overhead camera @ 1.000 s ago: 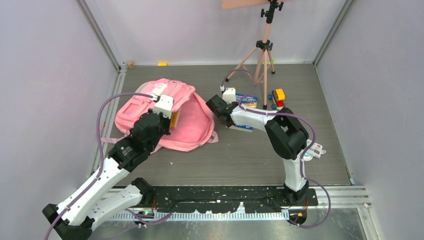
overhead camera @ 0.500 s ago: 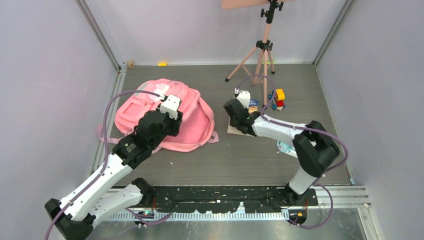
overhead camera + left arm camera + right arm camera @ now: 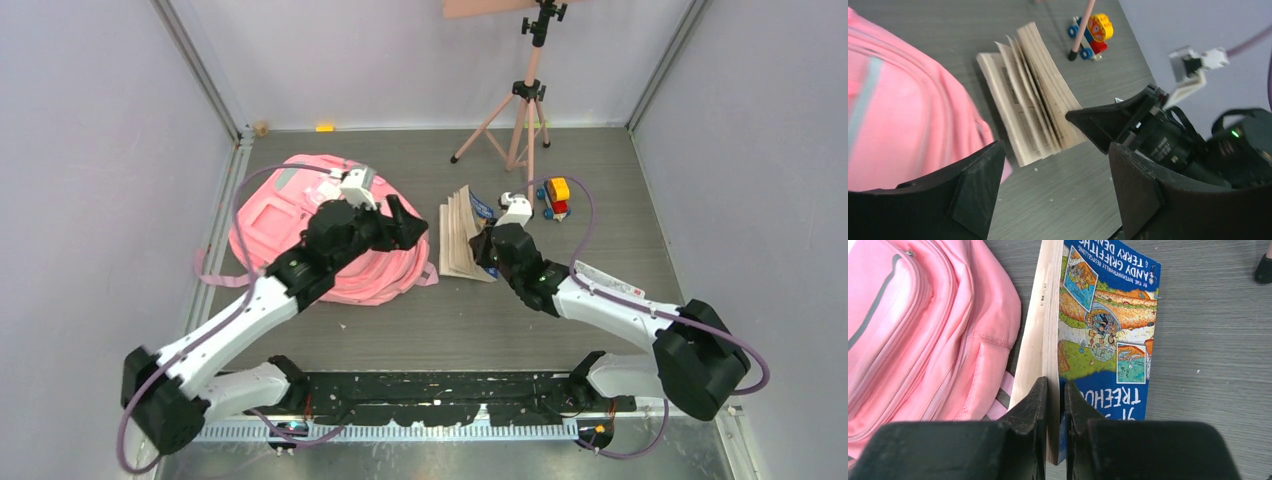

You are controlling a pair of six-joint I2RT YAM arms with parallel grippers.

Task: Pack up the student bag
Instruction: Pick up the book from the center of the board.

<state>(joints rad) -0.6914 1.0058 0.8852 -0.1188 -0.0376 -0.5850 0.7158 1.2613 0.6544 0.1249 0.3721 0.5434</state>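
The student bag (image 3: 290, 215) is a large pink backpack lying flat on the table's left half; it also shows as the bag (image 3: 903, 115) and the bag (image 3: 923, 325). A paperback book (image 3: 460, 238) with a blue cartoon cover (image 3: 1108, 325) stands on its edge just right of the bag, its pages fanned out (image 3: 1033, 110). My right gripper (image 3: 1055, 395) is shut on the book's cover and a few pages. My left gripper (image 3: 1053, 200) hangs open over the bag's right edge, facing the book, with nothing between its fingers (image 3: 975, 185).
A small red, yellow and blue toy car (image 3: 556, 195) stands right of the book, by the feet of a pink tripod (image 3: 522, 110). A flat white item (image 3: 605, 280) lies under the right arm. Metal rails and walls bound the table.
My left gripper has opened and swung right, off the bag's top toward the book. The right arm has risen a little, and the book has tipped from flat onto its edge with pages fanning.
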